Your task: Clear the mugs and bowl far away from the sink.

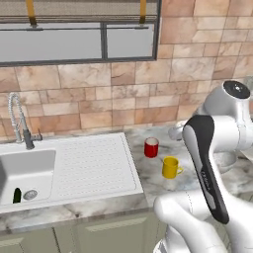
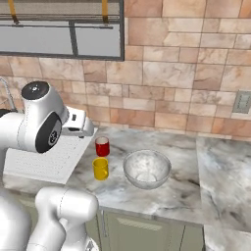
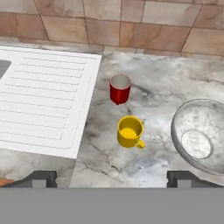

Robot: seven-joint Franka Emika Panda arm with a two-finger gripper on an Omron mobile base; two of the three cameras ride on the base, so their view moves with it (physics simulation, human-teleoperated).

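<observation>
1. The bowl (image 3: 200, 134) sat empty on the worktop (image 3: 153, 100), right of the mugs.
2. Two mugs: red mug (image 3: 120, 88) and yellow mug (image 3: 130, 131), both just beside the sink (image 3: 43, 109) drainboard, neither holding anything visible.
3. The jaws stood wide open, holding nothing.

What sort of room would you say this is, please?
Most likely a kitchen: a white sink with a coiled-spring faucet set in a marble counter, against a tiled wall.

base views: behind arm, left/right, facing wall | hand view: above counter (image 3: 153, 109) | shared: mugs (image 3: 120, 88)
</observation>
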